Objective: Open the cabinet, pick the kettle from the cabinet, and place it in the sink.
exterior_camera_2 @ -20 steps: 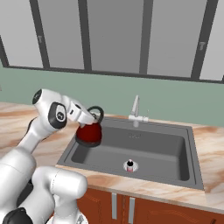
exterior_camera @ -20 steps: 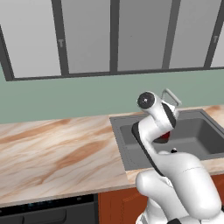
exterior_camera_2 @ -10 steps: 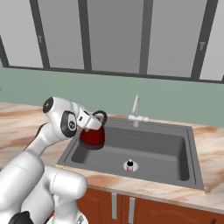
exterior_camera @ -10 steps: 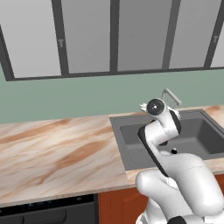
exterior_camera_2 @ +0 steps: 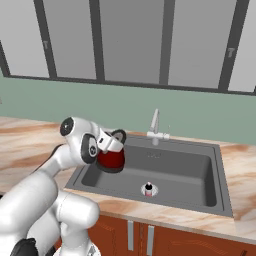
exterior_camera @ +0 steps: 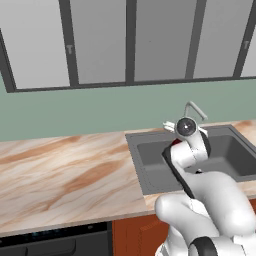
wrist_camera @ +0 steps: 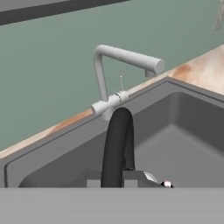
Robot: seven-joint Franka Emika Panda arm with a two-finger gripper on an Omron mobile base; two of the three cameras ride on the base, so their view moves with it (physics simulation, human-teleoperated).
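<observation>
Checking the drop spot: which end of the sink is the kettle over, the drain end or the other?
The kettle hangs over the sink's end away from the drain, by the arm, held at its handle by the gripper.

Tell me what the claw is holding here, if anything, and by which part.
The claw holds the dark red kettle by its black arched handle, carrying it over the left part of the sink.

Glossy dark red kettle [exterior_camera_2: 111, 159] with matt black handle [wrist_camera: 116, 146]; matt dark grey sink [exterior_camera_2: 175, 172]; silver metal faucet [wrist_camera: 118, 70]; polished marbled tan countertop [exterior_camera: 60, 170].
</observation>
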